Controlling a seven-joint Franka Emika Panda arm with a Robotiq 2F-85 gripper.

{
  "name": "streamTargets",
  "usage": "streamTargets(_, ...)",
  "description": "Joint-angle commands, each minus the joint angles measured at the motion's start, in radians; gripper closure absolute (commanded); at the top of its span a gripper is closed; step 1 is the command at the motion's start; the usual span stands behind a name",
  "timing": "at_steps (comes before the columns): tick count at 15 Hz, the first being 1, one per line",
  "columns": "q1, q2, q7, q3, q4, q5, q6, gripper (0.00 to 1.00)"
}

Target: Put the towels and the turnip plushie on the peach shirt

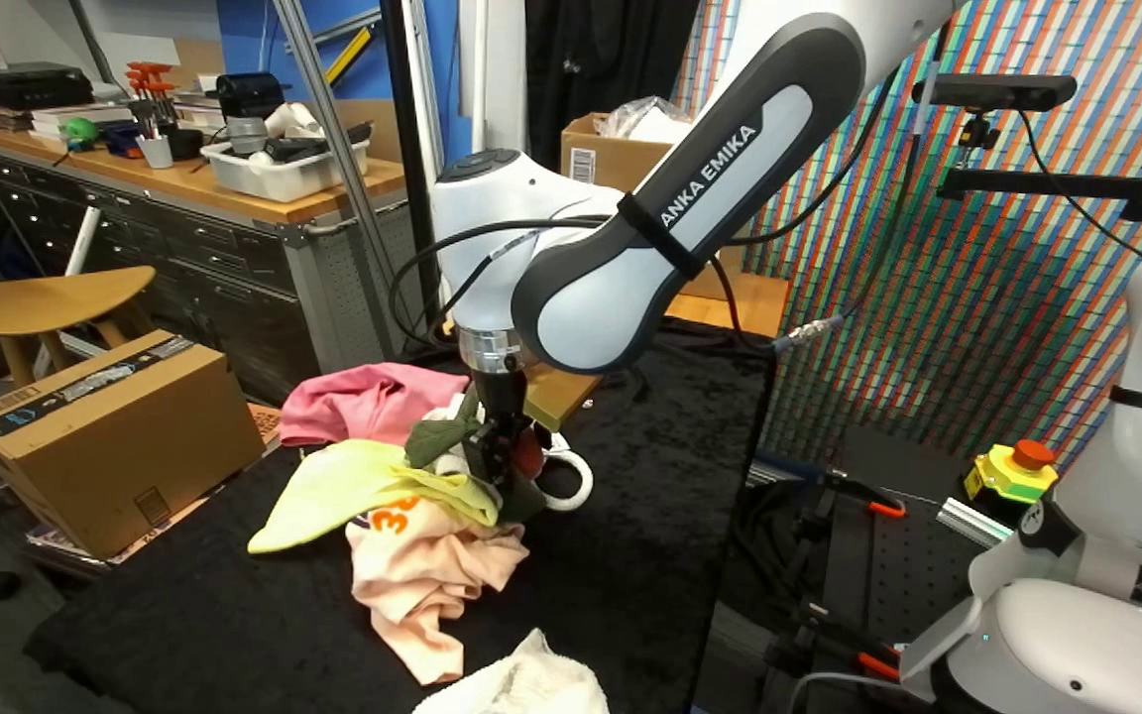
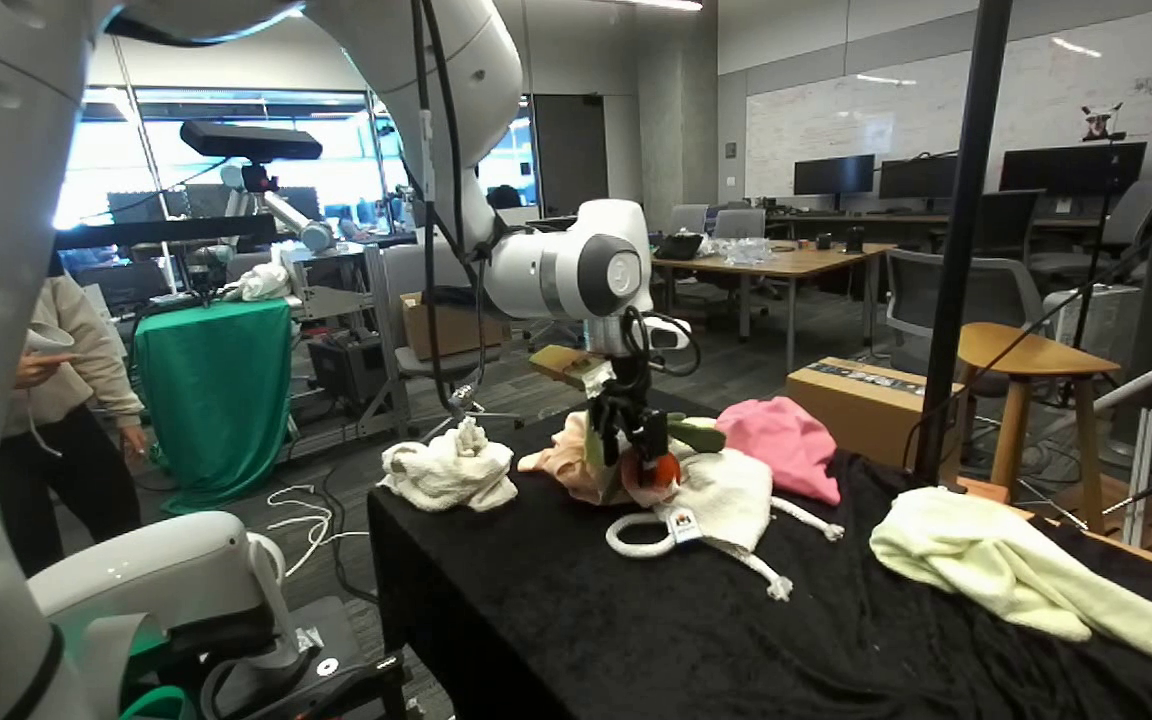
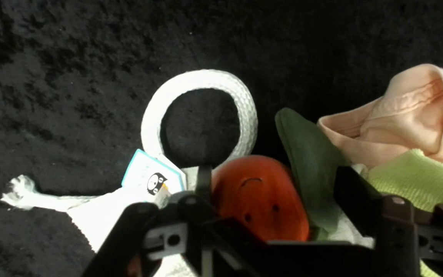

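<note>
The turnip plushie (image 3: 262,198) is positioned between the spread jaws of the pincer (image 3: 277,188), beside the peach shirt (image 3: 406,127) (at 2 o'clock in the wrist view); no clamping is seen. For the presumed placing step, the rope loop (image 3: 202,79) at 11 o'clock should be cleared, and the plushie gripped squarely and shifted onto the shirt. Counted: one plushie; one shirt; one yellow-green towel (image 3: 425,182); in an exterior view, a second yellow-green towel (image 2: 1026,575) between 3 and 4, one white towel (image 2: 451,475) at 9, one pink cloth (image 2: 776,440).

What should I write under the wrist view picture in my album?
Upside-down smile: a red plushie framed by the open gripper, white rope loop above, peach shirt at picture right.
</note>
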Motion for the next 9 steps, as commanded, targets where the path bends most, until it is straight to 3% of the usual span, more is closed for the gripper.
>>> streamTargets(1,0.018,-0.031,0.030,-0.046,0.008,-0.046,-0.026,0.00)
streamTargets(9,-0.024,-0.105,0.029,-0.107,-0.009,-0.108,-0.014,0.00)
